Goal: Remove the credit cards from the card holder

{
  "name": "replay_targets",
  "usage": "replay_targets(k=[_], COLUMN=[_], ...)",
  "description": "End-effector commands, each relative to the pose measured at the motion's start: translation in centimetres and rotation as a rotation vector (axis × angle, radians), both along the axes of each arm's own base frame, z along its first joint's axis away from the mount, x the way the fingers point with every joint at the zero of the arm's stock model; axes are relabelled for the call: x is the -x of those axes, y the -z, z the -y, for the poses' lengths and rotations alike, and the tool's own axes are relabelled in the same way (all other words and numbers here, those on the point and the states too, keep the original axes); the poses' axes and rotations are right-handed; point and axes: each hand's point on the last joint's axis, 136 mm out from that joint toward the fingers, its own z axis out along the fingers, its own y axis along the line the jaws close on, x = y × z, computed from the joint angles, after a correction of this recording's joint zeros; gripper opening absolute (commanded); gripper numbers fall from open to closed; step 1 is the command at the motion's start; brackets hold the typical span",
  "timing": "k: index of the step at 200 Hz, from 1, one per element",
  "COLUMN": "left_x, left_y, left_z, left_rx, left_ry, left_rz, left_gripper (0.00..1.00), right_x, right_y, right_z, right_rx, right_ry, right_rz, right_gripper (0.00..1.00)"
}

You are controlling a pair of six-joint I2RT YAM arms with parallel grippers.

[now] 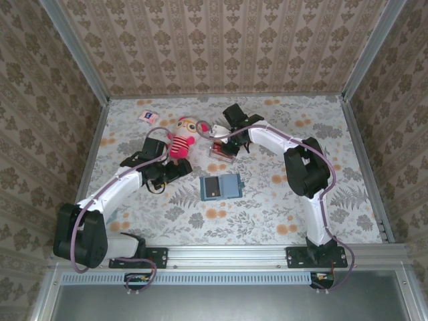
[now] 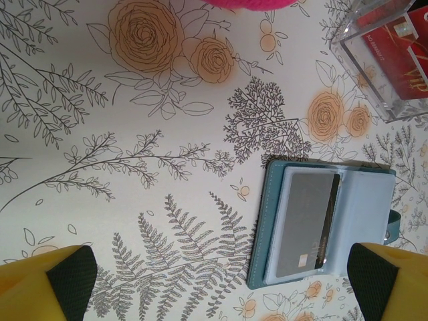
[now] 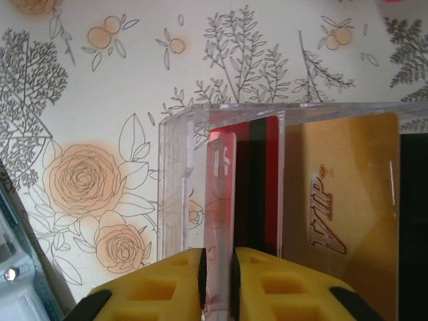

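Right wrist view shows the right tool [image 3: 219,267] almost closed, pinching a red card [image 3: 221,200] upright in the clear box [image 3: 175,174] beside a gold card [image 3: 341,200], while ahead of the wide-open, empty left tool [image 2: 217,284] the card holder [image 2: 374,221] has one grey card [image 2: 307,227] left to remove.

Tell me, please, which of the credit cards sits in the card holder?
The dark grey card, tucked in a slot of the open teal card holder; the upright red card and the gold VIP card are in the clear box instead.
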Motion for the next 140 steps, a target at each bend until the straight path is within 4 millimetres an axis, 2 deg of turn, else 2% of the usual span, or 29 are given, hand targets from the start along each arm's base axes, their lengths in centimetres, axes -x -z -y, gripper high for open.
replay_targets(k=[1, 29, 80, 94, 114, 140], left_x=[-0.4, -0.4, -0.1, 0.0, 0.3, 0.8], left_y=[-0.5, -0.6, -1.0, -1.0, -1.0, -0.8], left_z=[0.2, 0.3, 0.9, 1.2, 2.0, 3.1], left_rx=[0.018, 0.027, 0.067, 0.078, 0.095, 0.103], left_ry=[0.011, 0.010, 0.014, 0.017, 0.033, 0.052], left_rz=[0.016, 0.018, 0.029, 0.031, 0.030, 0.027], left_gripper=[1.00, 1.00, 1.00, 0.98, 0.96, 0.96], right_x=[-0.9, -1.1, -0.4, 0.5, 3.0, 5.8], right_y=[-3.0, -5.8, -11.5, -12.5, -13.2, -12.8], right_z=[-0.6, -0.7, 0.4, 1.0, 1.4, 2.6], right_rx=[-0.043, -0.104, -0.301, -0.358, -0.436, -0.515], right_ry=[0.054, 0.115, 0.364, 0.459, 0.537, 0.710], right_rz=[0.044, 0.071, 0.086, 0.051, -0.031, -0.166], right_gripper=[0.24, 0.26, 0.46, 0.47, 0.48, 0.59])
